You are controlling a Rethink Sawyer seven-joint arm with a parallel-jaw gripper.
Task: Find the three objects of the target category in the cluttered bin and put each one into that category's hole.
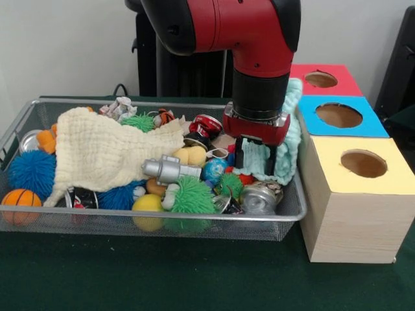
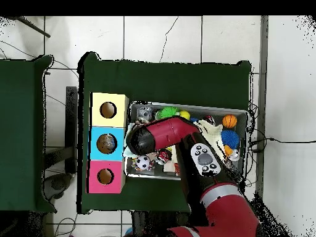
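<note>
The bottles and cups cannot be made out in either view; the clutter and the arm [image 1: 259, 45] cover much of the bin [image 1: 39, 110]. The bin stands on the green bench [image 1: 194, 278], and it is full of toys: a cream cloth [image 1: 104, 152], blue spiky balls [image 1: 31, 172], a green spiky ball [image 1: 193, 194], a small basketball [image 1: 21, 199], a yellow ball [image 1: 148, 204], a grey toy [image 1: 170, 170] and a crushed silver can [image 1: 259, 197]. The claw [image 1: 256, 157] is down in the right end of the bin in the front view, against a mint cloth [image 1: 288, 139] that hangs at the bin's side. The claw is released. Just beside this end stand three boxes in a row. The hole [image 1: 339, 115] is in the blue top of the middle box, between the red box [image 1: 321, 79] and the yellow box [image 1: 360, 194].
</note>
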